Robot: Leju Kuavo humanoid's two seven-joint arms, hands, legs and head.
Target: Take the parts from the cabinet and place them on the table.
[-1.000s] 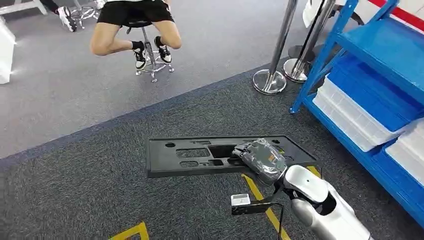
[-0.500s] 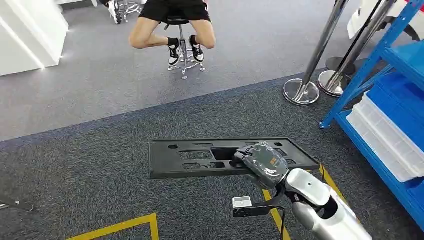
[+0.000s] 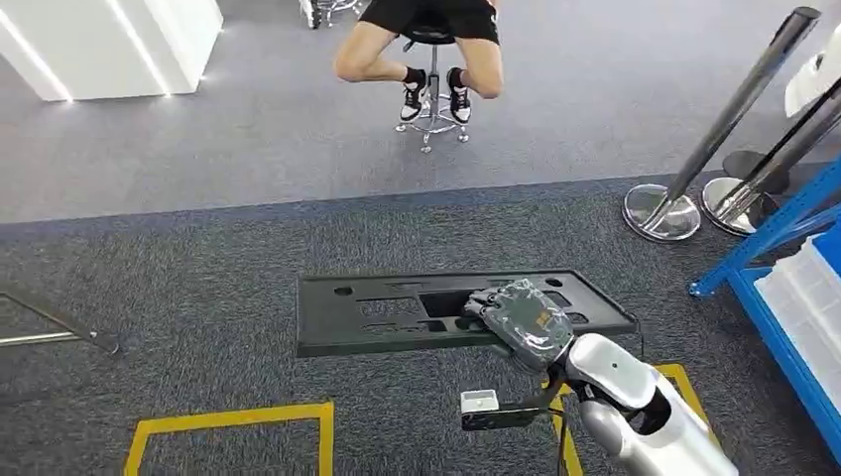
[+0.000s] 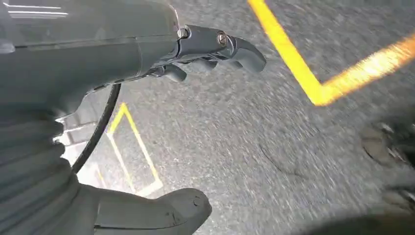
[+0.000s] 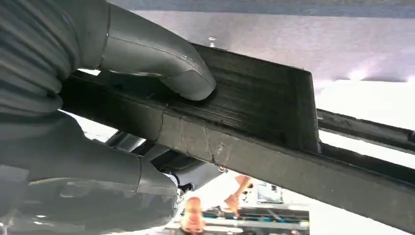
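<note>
The floor is dark grey carpet (image 3: 198, 268) marked with yellow tape lines (image 3: 228, 421), giving way farther off to a lighter grey floor (image 3: 248, 129). There a person sits on a wheeled stool (image 3: 433, 94), near a white block (image 3: 109, 45). Two chrome stanchion posts (image 3: 694, 169) stand to the right, beside a blue shelving rack (image 3: 783, 297) that carries white bins (image 3: 808, 297). A long black plastic panel (image 3: 397, 309) with cut-out slots is held level above the carpet by the right hand (image 3: 524, 319), which grips it just right of its middle. In the right wrist view the thick thumb (image 5: 161, 63) presses on one face of the panel while the fingers (image 5: 98, 181) wrap the opposite side. The left hand (image 4: 147, 122) hangs over the carpet, thumb and fingers apart, holding nothing.
</note>
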